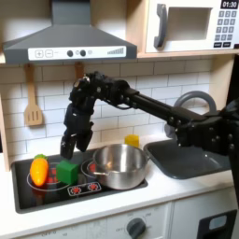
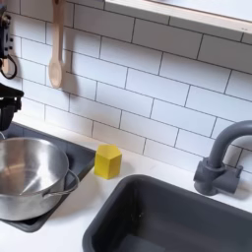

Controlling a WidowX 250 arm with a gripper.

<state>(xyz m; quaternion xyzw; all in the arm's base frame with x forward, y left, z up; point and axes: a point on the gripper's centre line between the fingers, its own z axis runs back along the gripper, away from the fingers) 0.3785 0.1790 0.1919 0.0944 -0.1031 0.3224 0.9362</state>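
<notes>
In the first exterior view, nearest the camera, the toy stove (image 1: 56, 187) carries three things on its black top: an orange toy carrot (image 1: 38, 170) at the first exterior view's left, a green block (image 1: 68, 172) just beside it, and a steel pot (image 1: 119, 164) on the burner toward the right. None of them is lifted; all rest on the stove, so the work of picking anything up appears not yet done.

Just above the green block hangs the hand (image 1: 70, 146), pointing down. It seems to be apart from the block, holding nothing. Its fingers are dark against the pale tiled wall, and they are spread apart.

Behind the pot, near the tiled wall, a yellow block (image 2: 107, 160) stands on the desk (image 2: 74, 219), between the pot and the sink (image 2: 148, 212). Farther back, a wooden spatula (image 2: 57, 44) hangs on the wall and a grey faucet (image 2: 221, 157) rises behind the sink.
</notes>
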